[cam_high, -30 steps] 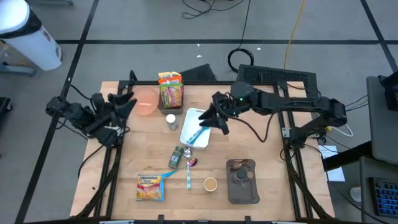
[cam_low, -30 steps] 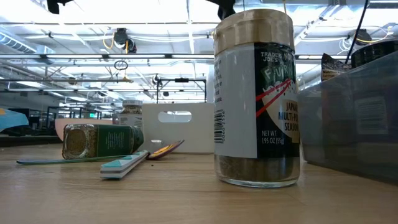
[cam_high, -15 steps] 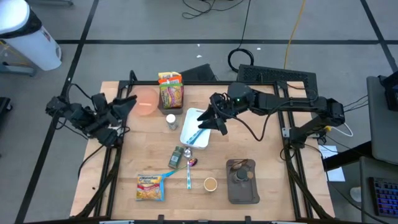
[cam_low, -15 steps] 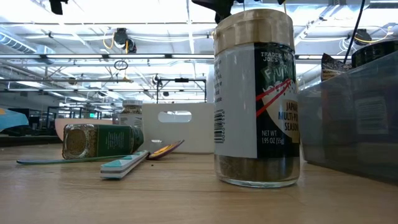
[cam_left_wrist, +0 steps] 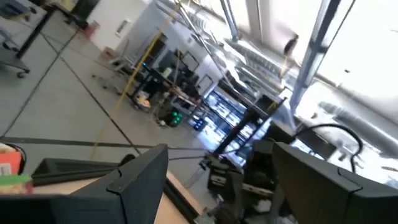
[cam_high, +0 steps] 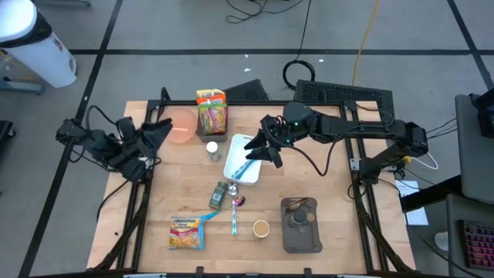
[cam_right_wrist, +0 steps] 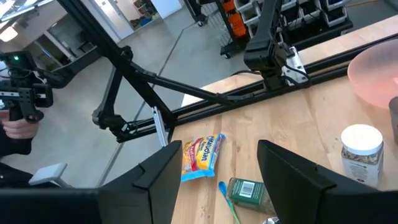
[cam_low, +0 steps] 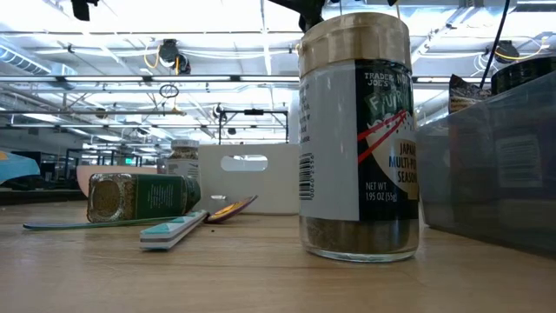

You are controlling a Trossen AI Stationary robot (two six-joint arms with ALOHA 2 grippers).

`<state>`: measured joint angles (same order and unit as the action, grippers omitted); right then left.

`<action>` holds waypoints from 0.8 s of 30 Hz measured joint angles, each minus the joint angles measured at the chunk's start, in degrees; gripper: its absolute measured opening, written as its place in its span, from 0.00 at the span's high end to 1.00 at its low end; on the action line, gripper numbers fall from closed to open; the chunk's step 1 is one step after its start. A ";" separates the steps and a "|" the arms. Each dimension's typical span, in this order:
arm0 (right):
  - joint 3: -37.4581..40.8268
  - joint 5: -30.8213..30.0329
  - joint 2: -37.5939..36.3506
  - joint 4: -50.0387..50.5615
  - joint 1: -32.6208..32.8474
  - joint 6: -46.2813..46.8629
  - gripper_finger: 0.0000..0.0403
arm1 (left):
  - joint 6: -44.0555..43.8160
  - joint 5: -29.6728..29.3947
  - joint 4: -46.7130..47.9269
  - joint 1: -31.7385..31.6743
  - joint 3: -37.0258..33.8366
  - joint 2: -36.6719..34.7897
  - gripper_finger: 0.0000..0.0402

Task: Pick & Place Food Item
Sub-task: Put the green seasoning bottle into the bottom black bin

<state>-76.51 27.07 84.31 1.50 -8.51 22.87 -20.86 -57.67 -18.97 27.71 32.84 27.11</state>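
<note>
Noodle packet [cam_high: 186, 232], the blue-and-yellow one, lies flat near the table's front edge, left of centre, with bare wood all around it. Just to its right a small round cup [cam_high: 261, 228] sits alone, and a dark bin [cam_high: 301, 225] holding dark items occupies the front right. Moving back, a spoon [cam_high: 235, 218] lies lengthwise beside a green jar [cam_high: 218, 194] tipped on its side; the low view shows that jar [cam_low: 143, 197] resting flat with the spoon [cam_low: 174, 231] in front of it, while a tall spice jar [cam_low: 357, 139] stands upright close to that camera.

Mid-table now: a white tray [cam_high: 242, 158] stands with a long blue tool leaning across it, and a small white-capped jar [cam_high: 211, 150] stands just off its left side. The right gripper [cam_high: 265, 148] hangs over the tray's right edge, fingers spread apart, nothing between them; its wrist view looks past them to the packet [cam_right_wrist: 202, 155] and the capped jar [cam_right_wrist: 361, 154].

Further back, a pink bowl [cam_high: 181, 124] and a colourful snack bag [cam_high: 211, 113] sit near the rear edge. The left gripper [cam_high: 158, 129] waits at the table's left side by the bowl, fingers wide and empty. Open wood stretches along the right half behind the bin.
</note>
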 joint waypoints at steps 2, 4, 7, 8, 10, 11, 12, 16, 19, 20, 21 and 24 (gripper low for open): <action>0.01 0.00 0.00 0.00 0.00 0.00 0.50 | 0.74 -0.29 -1.14 0.02 0.00 0.00 0.27; 0.00 0.00 0.00 0.00 -0.03 -0.02 0.50 | 0.91 1.67 -0.76 0.01 0.00 -0.04 0.27; 0.00 0.00 0.00 0.00 -0.02 0.00 0.50 | -0.01 6.70 1.51 0.34 0.00 0.13 0.27; 0.00 0.00 0.00 0.00 -0.02 -0.02 0.50 | -0.85 7.81 2.19 0.55 0.00 0.40 0.27; 0.00 0.00 0.00 0.02 -0.02 -0.02 0.49 | -2.60 8.46 3.89 0.96 0.00 1.22 0.27; 0.00 0.00 0.00 0.02 -0.02 -0.01 0.49 | -3.73 8.59 4.74 1.13 0.00 1.83 0.27; 0.00 0.00 0.00 0.02 -0.02 0.00 0.49 | -4.91 8.60 5.47 1.38 0.00 2.51 0.27; 0.00 0.00 0.00 0.02 -0.02 0.00 0.50 | -10.20 9.94 8.25 2.20 0.00 5.97 0.27; 0.00 0.00 0.00 0.02 -0.02 0.00 0.50 | -15.35 13.23 10.53 2.77 0.06 8.82 0.27; 0.01 0.00 0.00 0.02 -0.02 -0.01 0.50 | -17.33 14.32 12.36 2.88 0.31 9.77 0.27; 0.02 0.00 0.00 0.03 -0.06 -0.01 0.50 | -19.96 15.18 14.79 2.97 0.72 10.79 0.27; 0.00 0.00 0.00 0.02 -0.15 -0.02 0.50 | -28.05 19.18 24.60 3.17 3.50 14.06 0.27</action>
<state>-76.51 27.07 84.31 1.52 -8.67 22.85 -48.91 -38.48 5.64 30.87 36.34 41.17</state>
